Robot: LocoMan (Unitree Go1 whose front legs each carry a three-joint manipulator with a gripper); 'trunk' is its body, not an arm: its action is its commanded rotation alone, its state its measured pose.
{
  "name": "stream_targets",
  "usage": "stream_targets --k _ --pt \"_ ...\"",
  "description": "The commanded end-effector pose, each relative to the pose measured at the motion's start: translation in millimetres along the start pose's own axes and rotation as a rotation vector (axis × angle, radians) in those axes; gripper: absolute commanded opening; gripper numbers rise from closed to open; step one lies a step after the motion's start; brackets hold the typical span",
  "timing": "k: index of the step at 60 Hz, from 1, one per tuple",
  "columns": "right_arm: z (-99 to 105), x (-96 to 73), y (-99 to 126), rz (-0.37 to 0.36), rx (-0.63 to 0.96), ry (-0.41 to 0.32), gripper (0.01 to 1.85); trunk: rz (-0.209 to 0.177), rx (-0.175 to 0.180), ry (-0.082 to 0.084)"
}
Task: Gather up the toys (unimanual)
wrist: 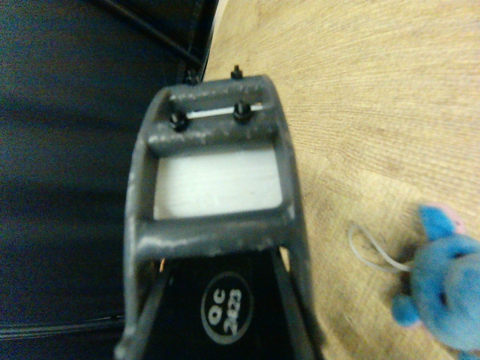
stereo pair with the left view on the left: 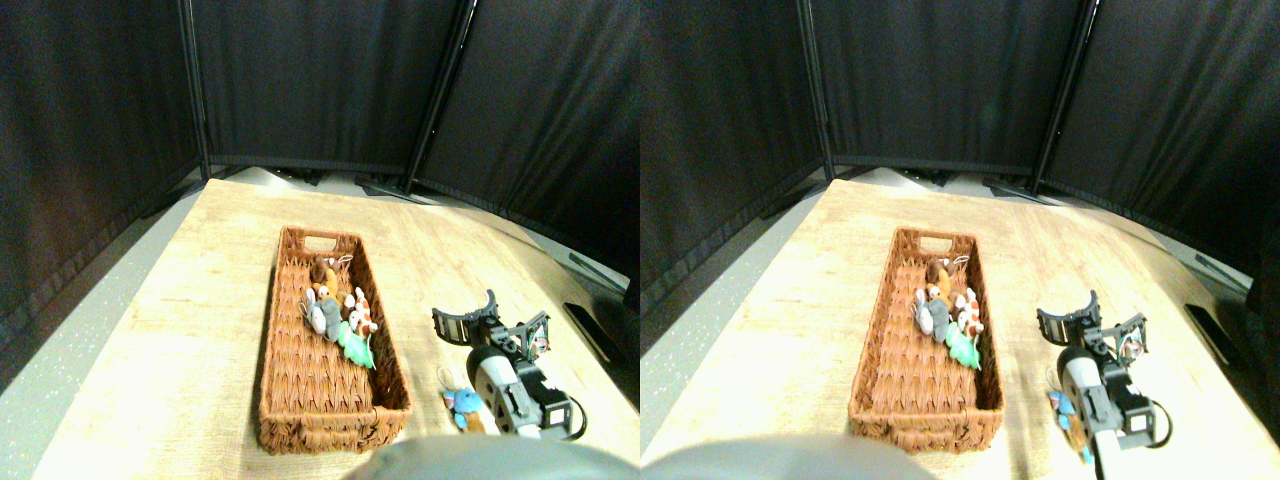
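A pale wooden table (stereo pair with the left view on the left: 150,380) is stretching away from me toward dark curtains (stereo pair with the left view on the left: 320,80) that are closing off the far side. On it, at about ten o'clock from where I am working, a long brown wicker basket (stereo pair with the left view on the left: 290,395) is lying lengthwise, a cut-out handle at its far end.

Most of the collecting is looking done. A cluster of toys is already lying inside the basket, toward its far half and against its right-hand wall: a brown toy (stereo pair with the left view on the left: 321,272) farthest off, a grey toy (stereo pair with the left view on the left: 326,318) in the middle, an orange-white toy (stereo pair with the left view on the left: 361,312) just beside it, and a green toy (stereo pair with the left view on the left: 356,349) nearest to me. I am not making out a red one anywhere.

One piece is plainly left. A blue toy (stereo pair with the left view on the left: 464,406) is lying on the bare table outside the basket, near its right front corner, close against my arm at roughly nine o'clock. Its thin string loop (wrist: 373,251) is trailing on the wood in the wrist view.

My right gripper (stereo pair with the left view on the left: 492,326) is hanging over the table beyond that toy, at about twelve o'clock from it, its two jaws spread wide apart and holding nothing.

By my judgement, I am needing to draw back and come down on the blue toy before the basket holds everything.
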Motion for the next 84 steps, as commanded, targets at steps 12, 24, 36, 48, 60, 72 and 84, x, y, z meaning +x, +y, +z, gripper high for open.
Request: stream_targets --k 12,24,36,48,60,72,84 --pt "14 -24.3 -14 -0.007 0.052 -0.030 0.90 -0.025 0.010 0.022" --pt "19 -36.6 -27 -0.024 0.087 -0.039 0.94 -0.033 0.016 0.024" --pt "13 -48.2 -40 -0.075 0.150 0.010 0.93 -0.038 0.006 0.023" --pt "-2 -51.5 -52 -0.122 0.176 0.060 0.98 -0.028 -0.010 0.019" --pt "-10 -44.8 -62 -0.164 0.204 0.085 0.90 -0.018 -0.024 0.018" --pt "-17 -38.3 -79 -0.217 0.234 0.108 0.95 -0.011 -0.031 0.021" --pt "-22 -33.5 -83 -0.272 0.270 0.098 0.97 -0.010 -0.031 0.025"
